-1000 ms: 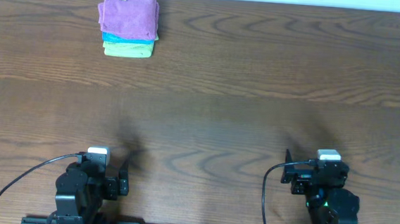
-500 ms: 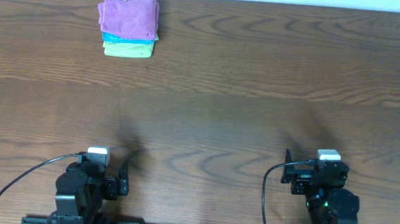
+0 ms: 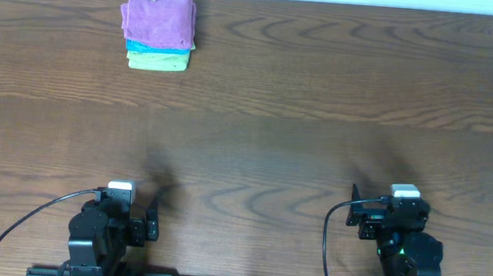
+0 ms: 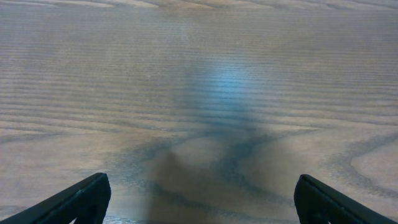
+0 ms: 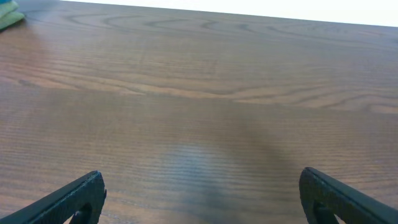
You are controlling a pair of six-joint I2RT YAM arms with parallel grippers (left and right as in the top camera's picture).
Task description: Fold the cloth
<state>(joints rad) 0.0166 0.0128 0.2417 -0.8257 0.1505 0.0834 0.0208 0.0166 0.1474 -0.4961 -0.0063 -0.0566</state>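
No movement since earlier: left claw (image 4: 202, 193) and right claw (image 5: 202, 190) wide apart above wood-grain table (image 3: 272, 140), folded cloth stack (image 3: 158, 29) far-left.

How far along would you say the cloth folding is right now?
Done, it seems: a purple cloth, a blue cloth and a green cloth lie folded in one stack at the table's far left. In hand: nothing; the left fingers and right fingers are open and empty over bare wood. Left: no unfolded cloth shows in any view, so probably nothing.

Three stacked cloths (image 3: 158, 29), two pincers (image 4: 199, 200) (image 5: 200, 198)
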